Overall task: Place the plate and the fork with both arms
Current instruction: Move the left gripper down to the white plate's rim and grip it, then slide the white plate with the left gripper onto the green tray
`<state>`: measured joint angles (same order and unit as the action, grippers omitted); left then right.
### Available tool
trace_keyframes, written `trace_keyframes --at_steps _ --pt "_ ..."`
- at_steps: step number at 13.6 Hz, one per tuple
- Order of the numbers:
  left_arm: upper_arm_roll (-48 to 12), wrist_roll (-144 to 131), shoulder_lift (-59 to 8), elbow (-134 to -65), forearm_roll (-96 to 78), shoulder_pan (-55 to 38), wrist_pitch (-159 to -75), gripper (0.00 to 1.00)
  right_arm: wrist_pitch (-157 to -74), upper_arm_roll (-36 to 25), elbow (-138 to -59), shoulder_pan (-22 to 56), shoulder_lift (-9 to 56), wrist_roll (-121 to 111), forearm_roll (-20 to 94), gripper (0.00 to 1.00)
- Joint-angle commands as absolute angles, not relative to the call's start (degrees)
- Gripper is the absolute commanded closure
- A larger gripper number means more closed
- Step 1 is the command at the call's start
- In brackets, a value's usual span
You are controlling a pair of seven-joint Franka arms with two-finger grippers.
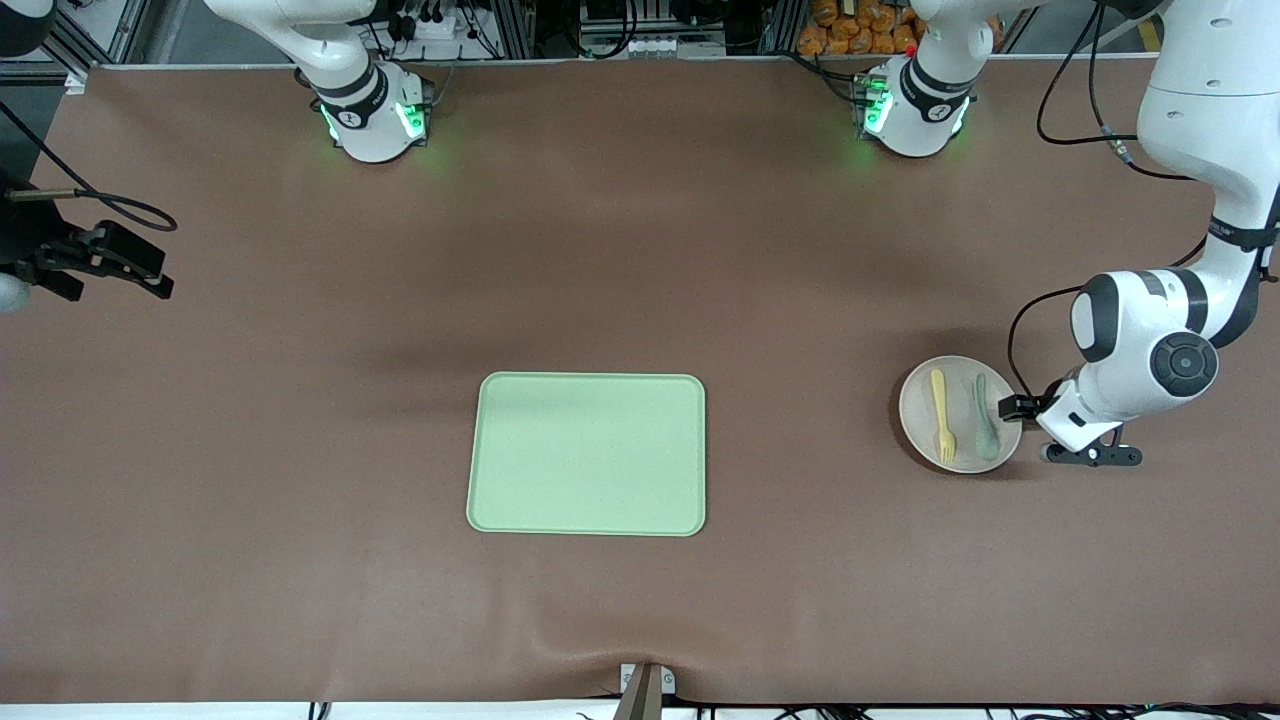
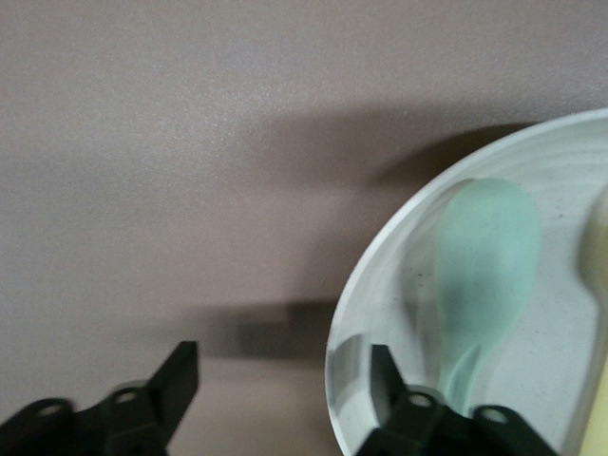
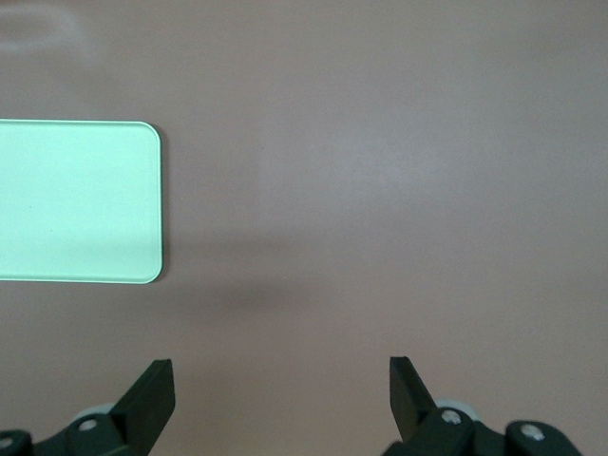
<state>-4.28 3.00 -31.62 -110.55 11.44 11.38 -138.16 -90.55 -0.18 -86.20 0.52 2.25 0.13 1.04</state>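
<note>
In the front view the plate (image 1: 916,412) is lying on the table (image 1: 640,250) toward the left arm's end, well apart from the green tray (image 1: 587,454) at the middle. The fork (image 1: 941,414) is lying in the plate with its long axis running toward the front camera, tines at the nearer end; the spoon (image 1: 984,418) is lying parallel beside it, bowl nearer the camera. The left gripper (image 1: 1012,408) is sitting low at the plate's rim on the side away from the tray. The right gripper (image 1: 105,262) is waiting over bare table at the right arm's end. In the left wrist view the left gripper (image 2: 283,378) is straddling the plate (image 2: 356,304) rim, one finger over the plate beside the spoon (image 2: 484,266), the other outside over the table, jaws parted and not yet pinching the rim. In the right wrist view the right gripper (image 3: 282,388) is hanging with jaws wide apart, holding nothing, the tray (image 3: 76,201) far below and off to the side.
</note>
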Motion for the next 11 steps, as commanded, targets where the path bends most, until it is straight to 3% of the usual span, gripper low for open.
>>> trace_keyframes --at_steps 1,2,3,11 --pt "-4.4 3.7 -31.9 -110.2 12.7 11.5 -138.8 0.71 -90.0 -0.1 -85.2 0.4 2.9 0.5 1.2 0.00" --pt "-4.4 3.6 -31.9 -110.2 12.7 11.4 -138.8 0.92 -90.0 -0.1 -85.2 0.4 2.8 0.5 1.2 0.00" --pt "-4.4 3.7 -31.9 -110.2 12.6 11.3 -138.8 1.00 -90.0 0.0 -85.2 0.4 2.8 0.5 1.2 0.00" --pt "-6.7 3.5 -31.8 -109.3 9.5 12.0 -138.9 1.00 -89.9 -0.1 -85.2 0.4 2.9 0.5 1.2 0.00"
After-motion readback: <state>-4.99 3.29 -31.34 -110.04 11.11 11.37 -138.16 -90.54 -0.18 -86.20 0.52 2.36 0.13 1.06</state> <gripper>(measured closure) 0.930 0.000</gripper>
